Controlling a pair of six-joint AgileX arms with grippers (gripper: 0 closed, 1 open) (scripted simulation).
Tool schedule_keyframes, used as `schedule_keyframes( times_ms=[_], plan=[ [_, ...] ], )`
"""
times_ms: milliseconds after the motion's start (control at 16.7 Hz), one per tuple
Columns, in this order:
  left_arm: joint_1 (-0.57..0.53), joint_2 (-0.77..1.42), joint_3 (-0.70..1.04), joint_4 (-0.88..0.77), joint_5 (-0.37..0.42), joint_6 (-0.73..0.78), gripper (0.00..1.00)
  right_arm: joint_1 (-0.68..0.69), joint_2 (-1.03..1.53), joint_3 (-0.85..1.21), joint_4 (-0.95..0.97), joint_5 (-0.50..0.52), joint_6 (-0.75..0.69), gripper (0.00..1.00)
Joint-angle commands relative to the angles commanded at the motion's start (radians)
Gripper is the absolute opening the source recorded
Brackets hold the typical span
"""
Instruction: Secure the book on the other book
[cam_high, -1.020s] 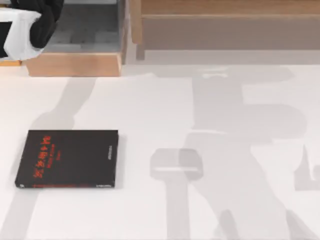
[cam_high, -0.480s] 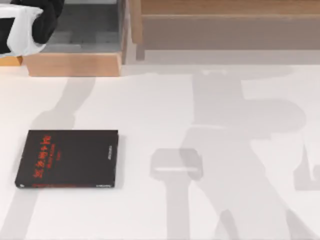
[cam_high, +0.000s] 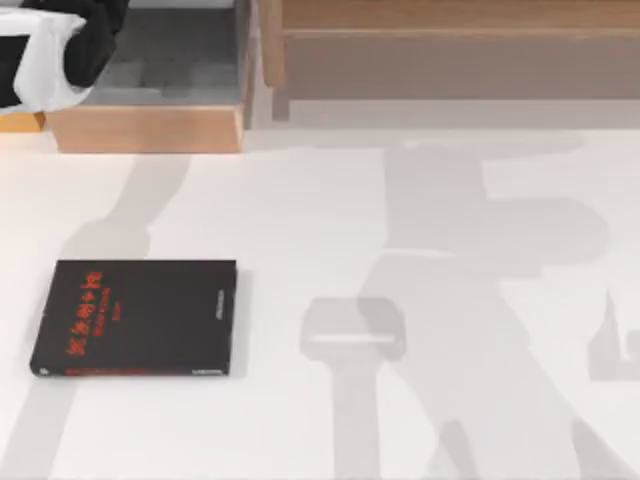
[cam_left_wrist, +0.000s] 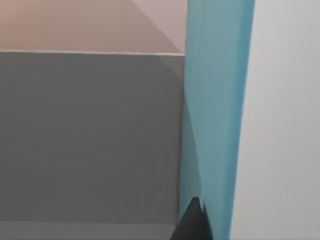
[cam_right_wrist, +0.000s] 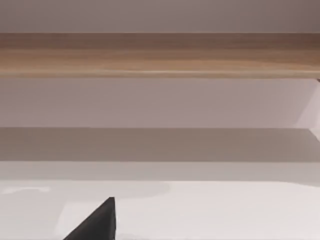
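Left gripper clamped on teal book edge-on | black book flat near desk's left edge | book judged stiff, light, slick; hold at edge | right gripper: fingers' state unclear

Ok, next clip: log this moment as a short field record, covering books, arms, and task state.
black book: black book lies flat on the table, at its left side, red lettering up
teal book: teal book seen close in the left wrist view, beside a fingertip
left arm: left arm at the top view's far left corner
stacking: not yet done; nothing on the black book
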Motion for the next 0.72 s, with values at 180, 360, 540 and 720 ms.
schedule_keyframes(
  times_ms=[180, 360, 540, 720],
  plan=[
    [0.0, 0.0, 0.0, 0.0, 0.0, 0.0, 0.0, 0.0, 0.0, 0.0, 0.0, 0.0, 0.0, 1.0],
    [0.0, 0.0, 0.0, 0.0, 0.0, 0.0, 0.0, 0.0, 0.0, 0.0, 0.0, 0.0, 0.0, 1.0],
    [0.0, 0.0, 0.0, 0.0, 0.0, 0.0, 0.0, 0.0, 0.0, 0.0, 0.0, 0.0, 0.0, 1.0],
    [-0.003, -0.005, -0.002, -0.001, -0.001, 0.001, 0.0, 0.0, 0.0, 0.0, 0.0, 0.0, 0.0, 1.0]
  ],
)
